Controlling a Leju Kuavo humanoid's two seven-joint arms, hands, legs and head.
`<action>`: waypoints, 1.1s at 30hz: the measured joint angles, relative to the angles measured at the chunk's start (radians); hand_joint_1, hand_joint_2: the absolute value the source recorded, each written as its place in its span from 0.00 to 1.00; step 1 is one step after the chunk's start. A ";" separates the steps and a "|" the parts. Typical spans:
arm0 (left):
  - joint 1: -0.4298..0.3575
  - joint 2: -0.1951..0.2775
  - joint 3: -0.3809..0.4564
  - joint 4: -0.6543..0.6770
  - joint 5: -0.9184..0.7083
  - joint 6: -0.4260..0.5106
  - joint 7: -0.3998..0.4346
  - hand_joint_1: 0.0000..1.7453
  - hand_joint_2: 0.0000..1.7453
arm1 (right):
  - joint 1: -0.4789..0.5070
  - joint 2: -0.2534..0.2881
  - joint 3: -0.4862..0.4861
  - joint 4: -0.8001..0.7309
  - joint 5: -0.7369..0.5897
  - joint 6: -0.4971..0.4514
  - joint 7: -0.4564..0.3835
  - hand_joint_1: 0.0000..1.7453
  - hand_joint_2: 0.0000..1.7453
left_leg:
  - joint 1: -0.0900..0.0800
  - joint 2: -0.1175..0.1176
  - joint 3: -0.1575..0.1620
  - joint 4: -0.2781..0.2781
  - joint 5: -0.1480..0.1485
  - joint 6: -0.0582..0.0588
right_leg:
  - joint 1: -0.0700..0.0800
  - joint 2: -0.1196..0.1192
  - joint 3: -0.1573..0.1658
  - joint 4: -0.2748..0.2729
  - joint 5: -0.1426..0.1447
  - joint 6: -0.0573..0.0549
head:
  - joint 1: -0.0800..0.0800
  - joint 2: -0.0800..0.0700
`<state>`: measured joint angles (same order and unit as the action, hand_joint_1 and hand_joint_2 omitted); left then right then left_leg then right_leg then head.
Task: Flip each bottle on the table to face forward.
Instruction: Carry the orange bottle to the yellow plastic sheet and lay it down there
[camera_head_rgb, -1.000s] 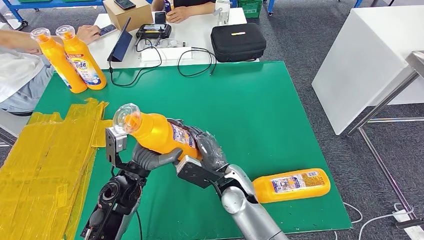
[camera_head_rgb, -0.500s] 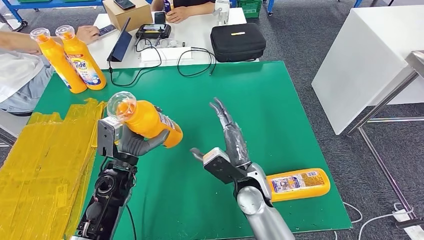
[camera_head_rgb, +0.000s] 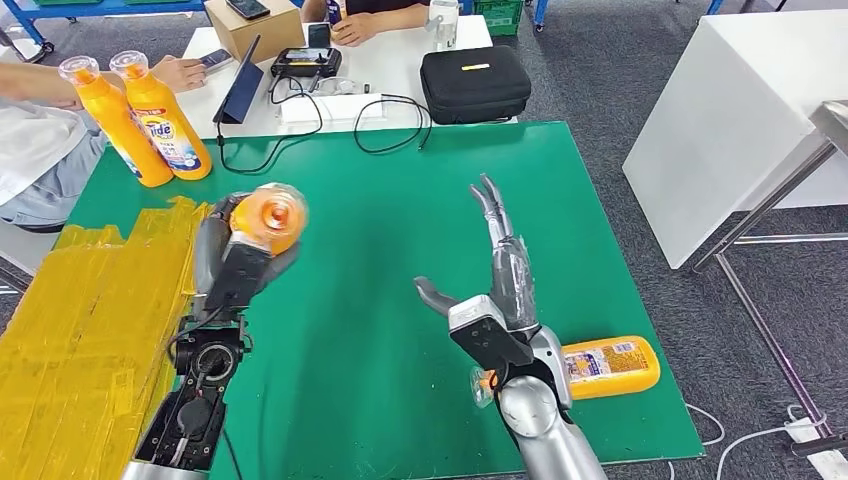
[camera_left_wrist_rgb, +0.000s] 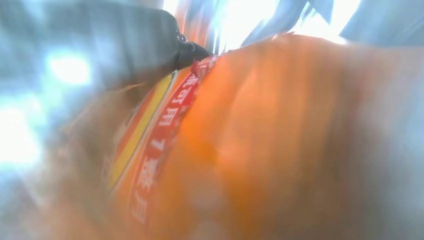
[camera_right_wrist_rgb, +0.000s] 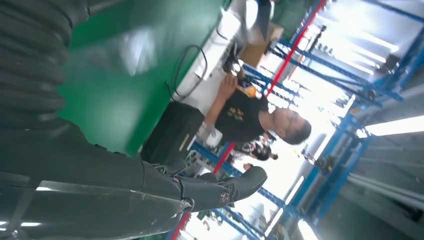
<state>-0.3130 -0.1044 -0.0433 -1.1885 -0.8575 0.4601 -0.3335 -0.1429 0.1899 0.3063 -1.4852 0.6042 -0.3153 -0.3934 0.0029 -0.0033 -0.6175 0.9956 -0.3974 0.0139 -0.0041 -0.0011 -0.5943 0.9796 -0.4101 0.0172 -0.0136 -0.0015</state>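
**Left hand carries one bottle, another lies waiting**

Nearest, the lying detergent bottle (camera_head_rgb: 600, 367) rests on its side at the green mat's (camera_head_rgb: 420, 200) near right edge, just behind the right hand (camera_head_rgb: 495, 300), fingers spread and holding nothing. Over to the left hand (camera_head_rgb: 235, 262), fingers wrapped round the held bottle (camera_head_rgb: 268, 216), cap pointing at the camera (the wrist view is all orange blur). Smooth, rigid plastic, probably weighty and slippery: grip mid-body. Far left, two upright bottles (camera_head_rgb: 150, 120) stand together.

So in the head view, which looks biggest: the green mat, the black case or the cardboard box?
1. Green mat, by far the largest.
2. Black case.
3. Cardboard box, smallest, though the frame's top edge cuts it off, and it sits farther away.
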 joint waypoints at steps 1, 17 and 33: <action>-0.016 0.022 -0.002 0.015 -0.187 0.061 0.051 1.00 1.00 | 0.003 -0.003 -0.004 -0.014 -0.004 -0.001 -0.002 0.00 1.00 | 0.000 0.000 0.000 0.000 0.000 0.000 | 0.000 0.000 0.000 0.000 0.000 0.000 | 0.000 0.000; -0.220 0.288 -0.051 0.538 -0.710 0.002 0.417 1.00 1.00 | 0.025 -0.031 -0.025 -0.098 -0.036 -0.011 -0.017 0.00 1.00 | 0.001 0.006 0.000 0.000 0.001 -0.001 | 0.002 0.004 -0.002 0.000 0.002 -0.003 | 0.000 0.000; -0.276 0.370 -0.030 0.795 -0.671 -0.191 0.471 1.00 1.00 | 0.021 -0.036 -0.040 -0.105 -0.049 -0.014 -0.017 0.00 1.00 | 0.001 0.004 -0.001 0.000 0.001 -0.001 | 0.002 0.003 -0.001 0.000 0.002 -0.003 | 0.000 0.000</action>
<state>-0.5892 0.2655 -0.0738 -0.3940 -1.5289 0.2691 0.1372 -0.1214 0.1541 0.2663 -1.5902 0.5554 -0.3294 -0.4105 0.0041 0.0005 -0.6183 0.9951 -0.3964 0.0125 -0.0023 0.0014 -0.5956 0.9800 -0.4081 0.0140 -0.0132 -0.0015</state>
